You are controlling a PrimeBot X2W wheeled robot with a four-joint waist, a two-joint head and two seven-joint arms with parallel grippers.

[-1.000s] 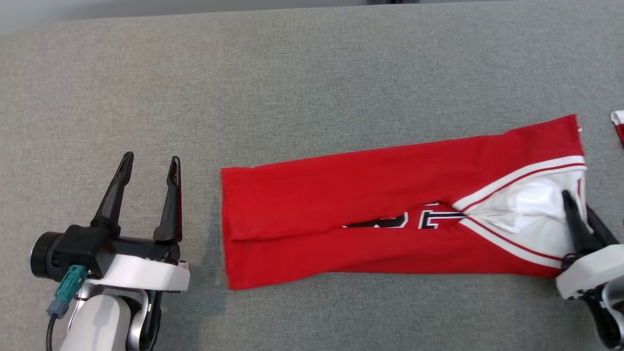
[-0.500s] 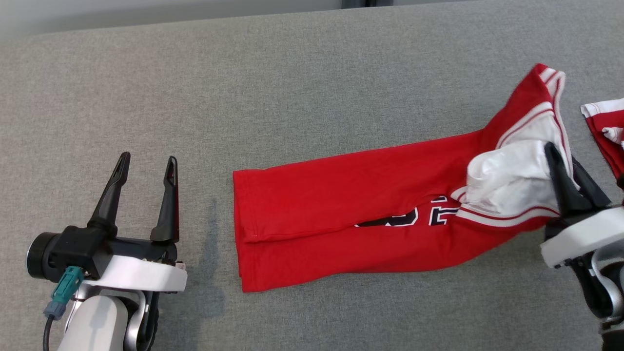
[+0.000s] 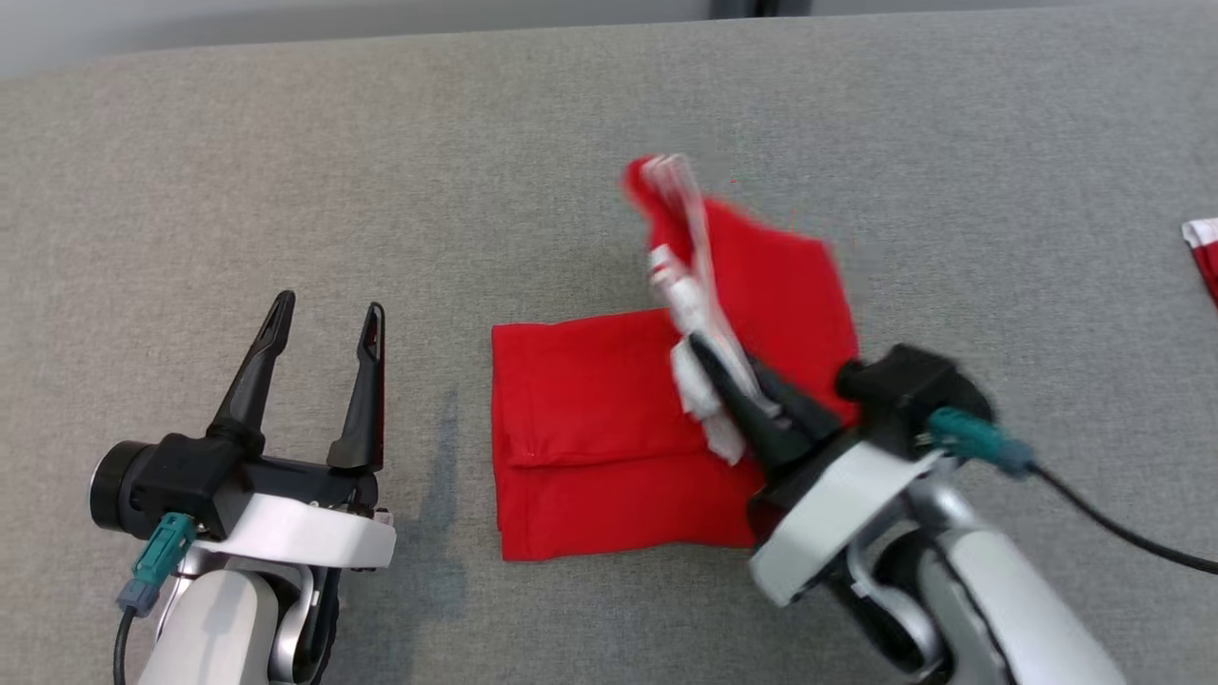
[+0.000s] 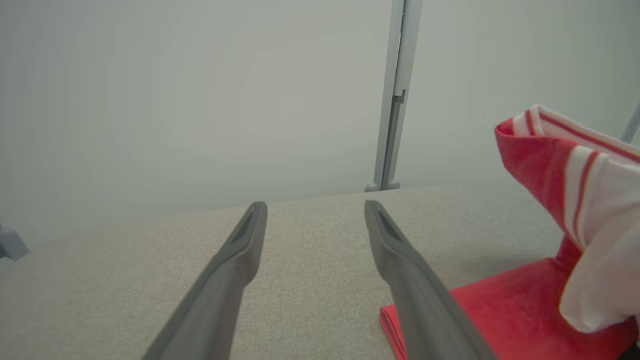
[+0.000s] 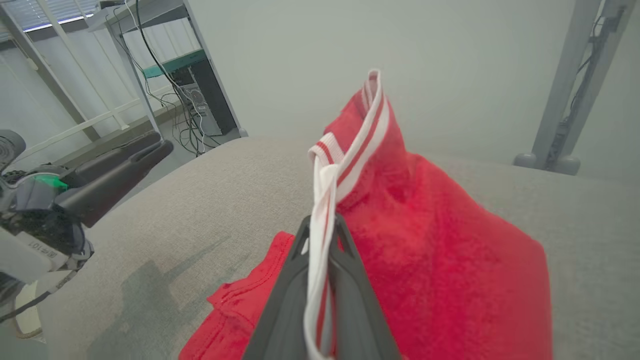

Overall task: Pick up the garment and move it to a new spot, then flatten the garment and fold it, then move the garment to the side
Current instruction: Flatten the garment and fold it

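Head view: the red garment (image 3: 590,438) lies near the middle of the grey table (image 3: 285,143), closer to the near edge than the far one. Its left part is flat on the surface. Its other end, with white and red striped trim, is lifted and carried over the flat part, blurred. The right gripper (image 3: 728,366) is pinched tight on the white trim of that raised end. The left gripper (image 3: 328,306) stands beside the garment's left edge, apart from it, fingers spread wide and holding nothing. A scrap of red and white cloth (image 3: 1201,252) pokes in at the table's right edge.

Left wrist view: the left gripper (image 4: 315,205) shows its two fingers far apart above bare table (image 4: 150,280). The garment (image 4: 545,165) rises on the right, striped trim uppermost, its flat part on the surface below. A grey post (image 4: 397,95) stands behind the far edge.

Right wrist view: the right gripper (image 5: 322,222) has its fingers closed on the striped trim, and the garment (image 5: 440,240) hangs from it down to the table (image 5: 200,200). The left gripper (image 5: 160,141) waits at the left. Behind it stands a rack with cables (image 5: 195,75).
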